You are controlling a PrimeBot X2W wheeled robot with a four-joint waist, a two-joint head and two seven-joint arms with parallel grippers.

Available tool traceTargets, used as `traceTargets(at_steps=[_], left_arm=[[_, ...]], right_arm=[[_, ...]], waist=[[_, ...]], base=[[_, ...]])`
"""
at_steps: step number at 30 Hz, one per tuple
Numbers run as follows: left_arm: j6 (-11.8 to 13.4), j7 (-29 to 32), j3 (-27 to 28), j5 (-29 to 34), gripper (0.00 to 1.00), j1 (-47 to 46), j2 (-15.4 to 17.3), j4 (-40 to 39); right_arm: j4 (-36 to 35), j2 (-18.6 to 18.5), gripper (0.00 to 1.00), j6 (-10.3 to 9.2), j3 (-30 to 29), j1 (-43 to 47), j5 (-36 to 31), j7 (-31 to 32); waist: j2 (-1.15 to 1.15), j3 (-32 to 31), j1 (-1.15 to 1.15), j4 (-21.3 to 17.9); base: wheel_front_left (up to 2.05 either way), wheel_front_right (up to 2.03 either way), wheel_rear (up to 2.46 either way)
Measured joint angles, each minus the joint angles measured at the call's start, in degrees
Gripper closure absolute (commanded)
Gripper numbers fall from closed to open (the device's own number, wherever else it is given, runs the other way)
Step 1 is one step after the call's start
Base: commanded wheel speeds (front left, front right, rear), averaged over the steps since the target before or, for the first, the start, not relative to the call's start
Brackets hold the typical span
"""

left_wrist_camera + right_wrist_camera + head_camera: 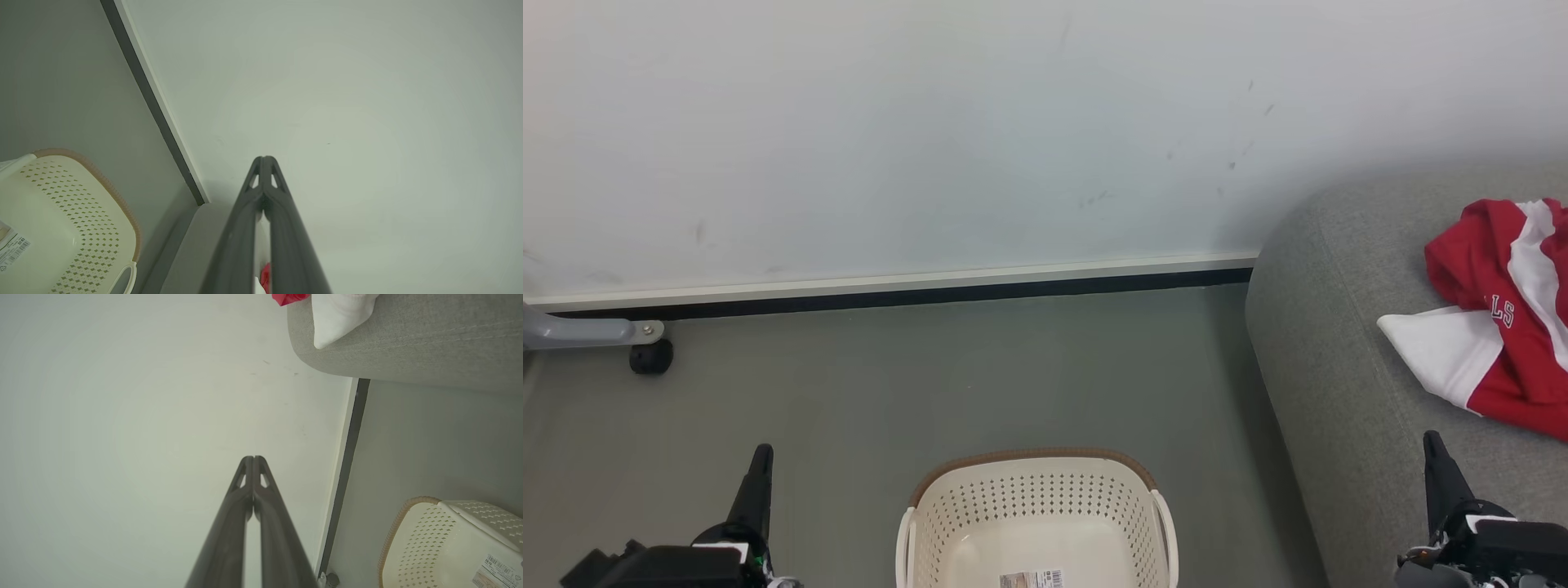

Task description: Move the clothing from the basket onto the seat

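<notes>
Jersey: red and white, crumpled on the sofa, out of the basket. Probably light, soft and limp; best pinched at a raised fold. Left claw, right claw: both closed tight, holding nothing.

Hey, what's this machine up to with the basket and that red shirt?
Nothing is being handled right now. The red and white shirt lies on the grey sofa, to the robot's right. The basket sits on the floor in front of the robot, with no clothes in the part that shows, just a label on its bottom. The left tool and the right tool are both shut and hold nothing. The move looks done.
</notes>
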Motion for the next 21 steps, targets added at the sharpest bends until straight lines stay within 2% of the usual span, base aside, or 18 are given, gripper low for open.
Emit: traceTargets(at_steps=[3, 21], left_arm=[[-0.1, 0.4, 0.2, -1.5, 1.00, -0.1, -0.4, 0.2], [-0.5, 0.4, 0.3, -2.3, 1.00, -0.1, -0.4, 0.3]], right_arm=[[-0.1, 0.4, 1.00, 0.41, -0.7, 0.1, 2.1, 0.5], [-0.1, 0.5, 1.00, 0.47, -0.9, 0.1, 2.2, 0.5]], waist=[[0.00, 0.0, 0.00, 0.0], [0.00, 0.0, 0.00, 0.0]], base=[[0.00, 0.00, 0.00], [0.00, 0.00, 0.00]])
